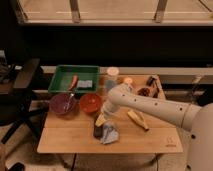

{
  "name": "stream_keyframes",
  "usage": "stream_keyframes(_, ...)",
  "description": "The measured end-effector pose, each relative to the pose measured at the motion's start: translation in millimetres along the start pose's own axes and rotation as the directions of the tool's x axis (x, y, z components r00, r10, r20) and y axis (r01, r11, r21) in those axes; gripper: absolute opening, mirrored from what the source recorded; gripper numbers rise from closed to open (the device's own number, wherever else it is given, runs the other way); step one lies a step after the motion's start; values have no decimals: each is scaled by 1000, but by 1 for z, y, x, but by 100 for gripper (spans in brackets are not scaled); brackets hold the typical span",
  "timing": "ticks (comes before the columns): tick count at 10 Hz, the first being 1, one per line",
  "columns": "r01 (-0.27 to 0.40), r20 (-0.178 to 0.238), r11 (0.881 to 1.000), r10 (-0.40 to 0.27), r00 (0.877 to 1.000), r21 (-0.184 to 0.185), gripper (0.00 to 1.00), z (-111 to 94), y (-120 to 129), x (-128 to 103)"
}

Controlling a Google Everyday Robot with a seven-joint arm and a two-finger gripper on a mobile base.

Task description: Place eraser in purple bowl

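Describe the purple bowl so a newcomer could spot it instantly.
On the wooden table, find the green tray at the back left. Two bowls sit before it: the purple bowl is the outer one by the table's edge, not the red bowl nearer the gripper, which hangs at front centre.

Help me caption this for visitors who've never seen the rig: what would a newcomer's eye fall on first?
The big white arm stretched in from the right across the wooden table stands out first, its gripper lowered at the table's front middle beside a crumpled pale-blue item. Next come the purple bowl and red bowl side by side at the left, with a green tray behind them.
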Motion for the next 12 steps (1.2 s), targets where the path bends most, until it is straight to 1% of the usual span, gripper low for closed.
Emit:
stream_keyframes(2,-3,-4,1000,3,1000,-30,44,7,4,6)
stream_keyframes(3,4,-7,999,-5,1000,-39,32,7,8,9)
stream_keyframes(4,5,-8,999,-5,1000,-39,24,7,8,10)
stream_keyframes(5,6,-9,999,-6,1000,-40,12,7,9,9)
stream_keyframes(6,11,-8,999,-12,1000,-41,3,6,10,9)
stream_keyframes(7,12,-8,999,-12,1000,-41,0,6,10,9)
stream_keyframes(8,13,-6,999,-14,1000,-42,0,6,11,9)
stream_keyframes(9,27,9,998,-26,1000,-51,0,-1,13,11)
stream_keyframes(11,51,65,994,-45,997,-93,0,-24,22,8)
stream_keyframes(12,71,101,990,-59,993,-119,0,-42,28,3)
